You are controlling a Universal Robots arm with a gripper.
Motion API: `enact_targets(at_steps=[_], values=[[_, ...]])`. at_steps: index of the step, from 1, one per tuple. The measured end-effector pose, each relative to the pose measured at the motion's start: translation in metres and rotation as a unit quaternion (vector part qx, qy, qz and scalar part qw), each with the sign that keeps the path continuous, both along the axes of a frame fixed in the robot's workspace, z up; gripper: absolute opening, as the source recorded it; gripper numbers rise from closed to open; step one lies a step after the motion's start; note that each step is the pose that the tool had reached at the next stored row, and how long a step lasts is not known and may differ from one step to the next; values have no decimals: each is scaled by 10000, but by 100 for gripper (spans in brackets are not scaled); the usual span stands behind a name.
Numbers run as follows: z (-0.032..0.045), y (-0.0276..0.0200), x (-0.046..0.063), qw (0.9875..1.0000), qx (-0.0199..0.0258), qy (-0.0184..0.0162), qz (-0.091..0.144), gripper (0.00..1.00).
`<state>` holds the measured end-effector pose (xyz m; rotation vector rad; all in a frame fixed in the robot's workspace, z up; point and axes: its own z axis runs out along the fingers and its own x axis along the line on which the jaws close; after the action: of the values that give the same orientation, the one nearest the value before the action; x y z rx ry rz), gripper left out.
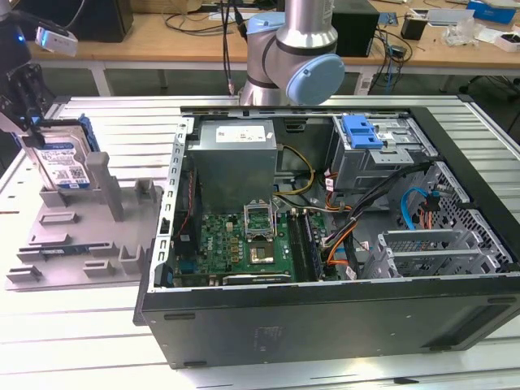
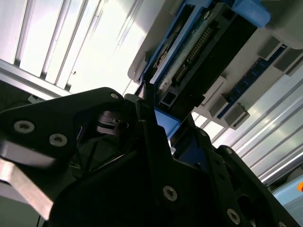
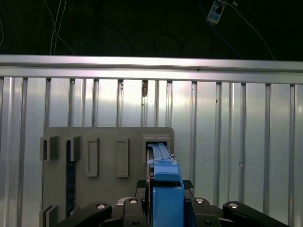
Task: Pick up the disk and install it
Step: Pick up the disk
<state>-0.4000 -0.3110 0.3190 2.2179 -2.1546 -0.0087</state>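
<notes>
The black two-fingered gripper (image 3: 165, 183) is pinching the disk (image 1: 63, 162), a flat silver hard drive with a white-and-blue label in a blue plastic carrier rail. Its fingers are pressing on either side of the rail's upper edge. The disk is standing upright on edge at the exterior view's far left, and its lower part is sitting in a slot of the holder.

The slatted aluminium desk (image 1: 106, 114) is carrying everything. The large black open computer case (image 1: 325, 317) is lying on its side and taking up most of the desk. Its left wall is standing between the holder and the case interior. The grey-and-blue robot arm (image 1: 296, 49) is rising behind the case. The grey moulded plastic holder (image 1: 89, 244) is lying just beside the case, and one of its upright posts (image 1: 101, 183) is standing just beside the disk.

Inside the case, a grey boxy power supply (image 1: 236, 162) is sitting above a green motherboard (image 1: 244, 240). A metal drive cage (image 1: 390, 154) is carrying a bright-blue latch (image 1: 361, 132), and black and orange cables (image 1: 382, 191) are crossing in front of the cage.
</notes>
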Motion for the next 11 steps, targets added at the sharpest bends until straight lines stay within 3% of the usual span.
enact_targets(at_steps=[6, 11], values=[[28, 0, 0, 10000, -2, -16, 0, 37], [68, 0, 0, 10000, -1, -63, 0, 37]])
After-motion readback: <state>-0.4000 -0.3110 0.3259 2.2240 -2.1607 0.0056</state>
